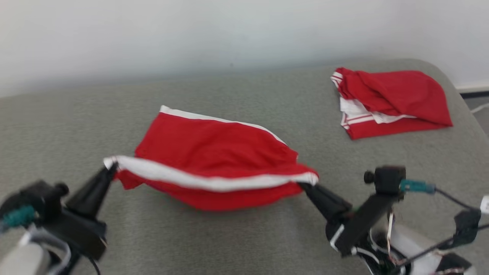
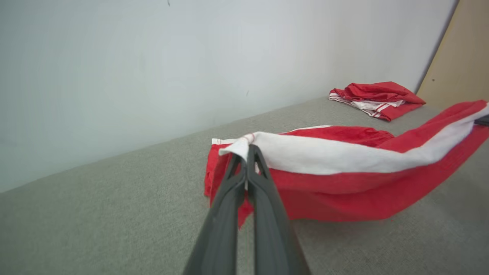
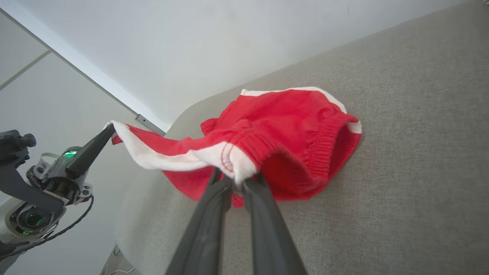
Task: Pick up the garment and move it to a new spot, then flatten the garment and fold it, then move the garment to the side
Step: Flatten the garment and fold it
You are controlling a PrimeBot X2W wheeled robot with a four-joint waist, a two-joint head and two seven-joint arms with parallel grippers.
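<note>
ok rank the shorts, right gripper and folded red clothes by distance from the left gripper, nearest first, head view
1. the shorts: a corner is pinched in the left gripper, lower left.
2. the right gripper: lower right, pinching the other end.
3. the folded red clothes: far right, at the back.

Your jaws are long, dark, tapered; the black wrist camera (image 1: 386, 178) has a teal connector (image 1: 416, 186) and thin black cable (image 1: 452, 201).

Left gripper (image 1: 110, 169) and right gripper (image 1: 304, 186) clamped tight, spread apart, fingers angled inward.
</note>
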